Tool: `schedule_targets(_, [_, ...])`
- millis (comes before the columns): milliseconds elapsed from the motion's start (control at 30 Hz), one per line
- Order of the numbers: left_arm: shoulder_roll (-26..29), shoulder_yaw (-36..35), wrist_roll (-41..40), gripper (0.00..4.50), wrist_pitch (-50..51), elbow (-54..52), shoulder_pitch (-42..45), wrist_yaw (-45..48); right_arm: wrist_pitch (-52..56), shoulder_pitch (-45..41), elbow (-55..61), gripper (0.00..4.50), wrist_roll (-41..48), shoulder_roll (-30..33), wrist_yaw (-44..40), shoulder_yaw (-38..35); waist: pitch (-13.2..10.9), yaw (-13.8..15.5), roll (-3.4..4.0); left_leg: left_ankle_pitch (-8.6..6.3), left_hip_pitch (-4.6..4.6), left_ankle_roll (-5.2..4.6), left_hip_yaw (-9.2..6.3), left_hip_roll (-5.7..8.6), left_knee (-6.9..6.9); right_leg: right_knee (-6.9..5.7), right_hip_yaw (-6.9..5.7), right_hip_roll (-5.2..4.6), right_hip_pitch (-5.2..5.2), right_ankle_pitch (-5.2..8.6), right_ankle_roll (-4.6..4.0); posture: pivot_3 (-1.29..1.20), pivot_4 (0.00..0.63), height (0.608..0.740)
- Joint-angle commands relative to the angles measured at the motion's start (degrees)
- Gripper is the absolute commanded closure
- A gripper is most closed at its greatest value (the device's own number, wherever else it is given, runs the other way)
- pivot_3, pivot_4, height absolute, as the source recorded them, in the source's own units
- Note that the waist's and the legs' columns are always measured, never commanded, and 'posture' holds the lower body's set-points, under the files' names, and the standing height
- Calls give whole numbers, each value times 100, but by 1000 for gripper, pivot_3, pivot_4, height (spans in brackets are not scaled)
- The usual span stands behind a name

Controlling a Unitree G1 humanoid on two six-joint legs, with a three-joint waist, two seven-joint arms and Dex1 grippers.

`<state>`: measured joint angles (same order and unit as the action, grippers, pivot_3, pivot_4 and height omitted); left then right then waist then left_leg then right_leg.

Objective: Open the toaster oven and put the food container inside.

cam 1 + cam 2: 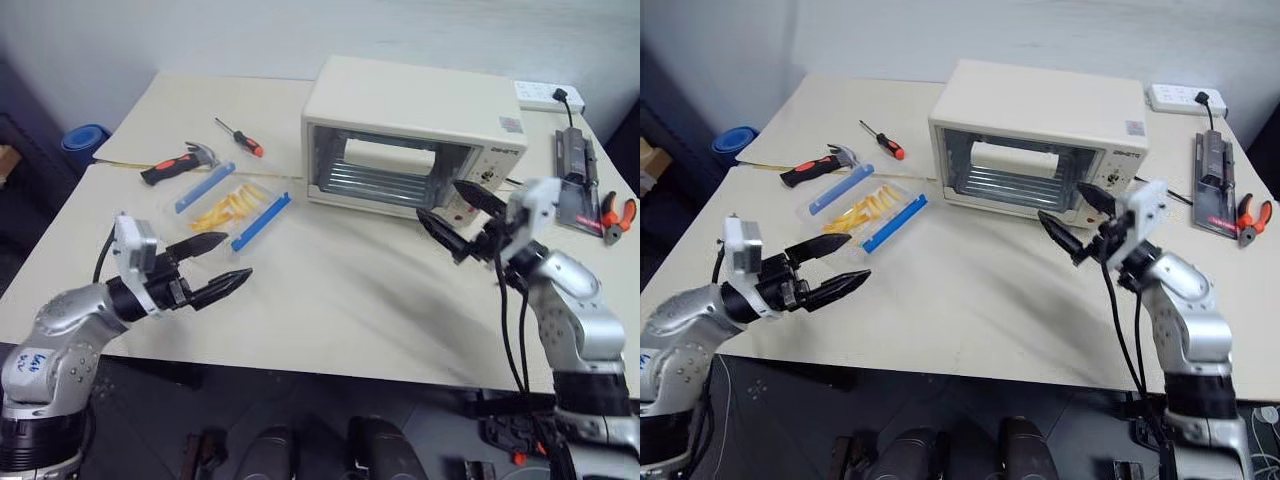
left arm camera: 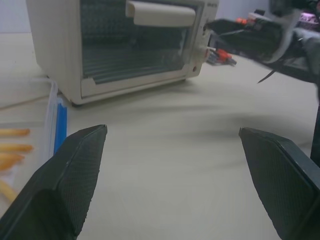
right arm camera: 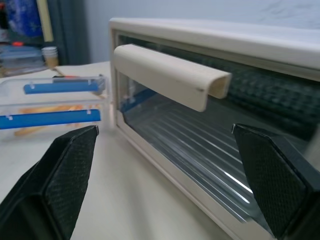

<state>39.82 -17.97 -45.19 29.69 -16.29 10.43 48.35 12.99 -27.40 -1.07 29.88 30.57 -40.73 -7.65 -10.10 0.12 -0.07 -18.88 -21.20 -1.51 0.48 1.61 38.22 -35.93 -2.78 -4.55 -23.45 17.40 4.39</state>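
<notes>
- Left gripper (image 1: 218,268) hovers over the near left of the table (image 1: 330,290), fingers spread wide, holding nothing
- Container (image 1: 233,209) lies flat on the table, far of that gripper and just left of the oven
- Hammer (image 1: 180,163) and screwdriver (image 1: 240,137) lie beyond it
- Oven (image 1: 415,135) stands far centre, door shut
- Right gripper (image 1: 458,218) hangs before the oven's right side, fingers wide apart, empty

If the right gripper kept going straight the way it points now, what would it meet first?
Most likely the toaster oven: the open right gripper faces its shut glass door, with the door handle just above the line between the jaws. Which it would touch first is hard to judge.
</notes>
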Motion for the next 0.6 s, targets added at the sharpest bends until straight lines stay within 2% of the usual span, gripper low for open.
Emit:
schedule_targets(33, [-102,-60,-169,0,71,-244,177,-188,-177,-523,-543,33,-248,-184,-71,102,0,-23,0,-1,-3,-1,1,2,2,-3,0,0,0,0,0,0,150,740])
schedule_targets(133, [-269,30,-117,0,64,-414,113,-336,-309,-868,-810,33,-361,-403,-120,171,0,-43,0,-2,-10,-4,4,6,1,-5,0,1,-2,-3,6,0,150,740])
schedule_targets(233, [-355,48,-55,0,53,-515,-25,-415,-307,-859,-588,33,-299,-507,-359,230,0,-48,0,-3,-10,-4,4,5,-5,-4,0,4,-5,-3,6,0,150,740])
schedule_targets(467, [-271,-69,56,0,44,-227,58,-554,-561,271,610,33,-169,-126,-1621,429,0,-17,0,-3,-10,-4,2,5,0,-4,-1,3,-2,-3,6,0,150,740])
schedule_targets(600, [-277,44,101,863,85,161,525,-568,-918,935,897,0,-524,135,-1964,651,-1,-15,0,-1,-9,-2,2,5,-1,-2,0,4,-5,-3,6,0,150,740])
